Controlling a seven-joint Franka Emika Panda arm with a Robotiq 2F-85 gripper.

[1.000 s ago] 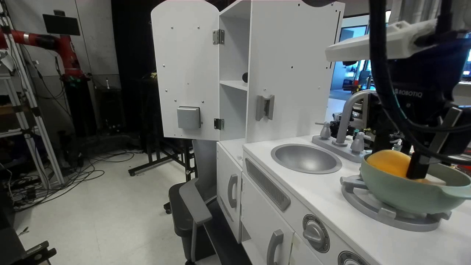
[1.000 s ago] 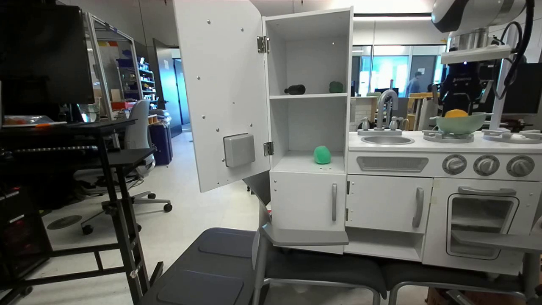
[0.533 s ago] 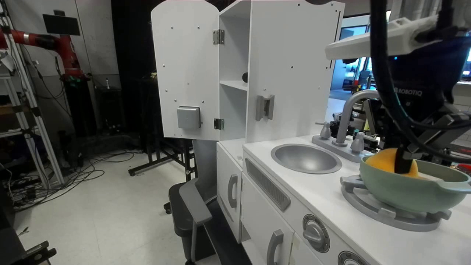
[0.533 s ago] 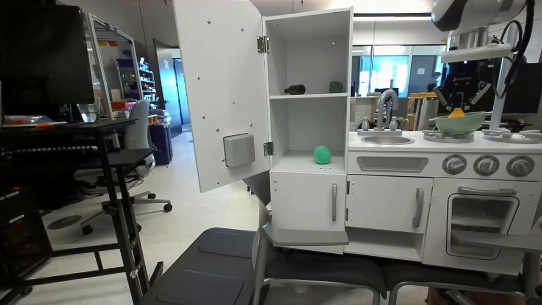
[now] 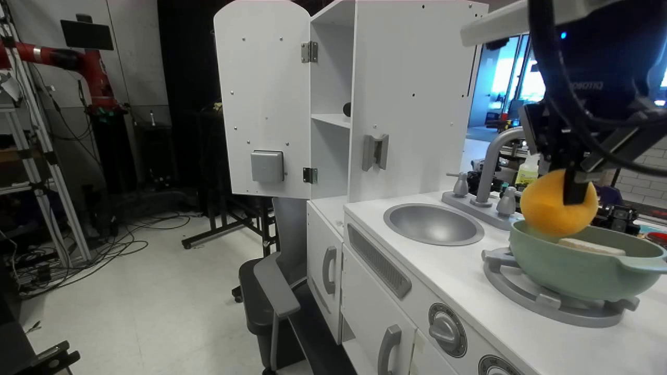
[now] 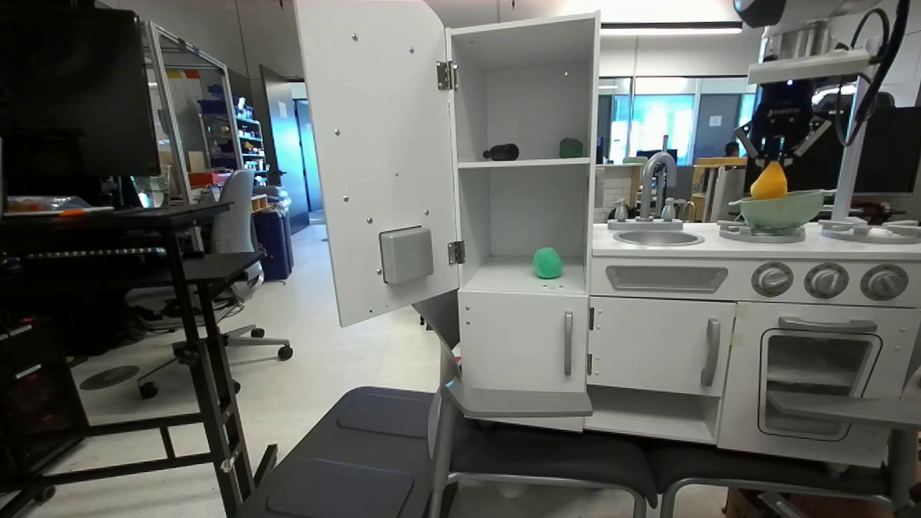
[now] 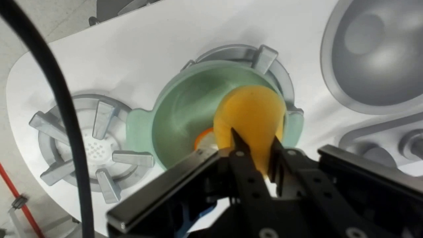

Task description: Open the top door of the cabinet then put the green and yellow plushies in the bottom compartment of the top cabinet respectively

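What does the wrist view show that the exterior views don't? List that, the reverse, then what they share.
Wrist view only: the perforated burner centre.
Exterior only: the open cabinet door, in both exterior views; the green plushie in the bottom compartment, in an exterior view.
Shared: the yellow plushie held between the fingers, the green pot and the sink.
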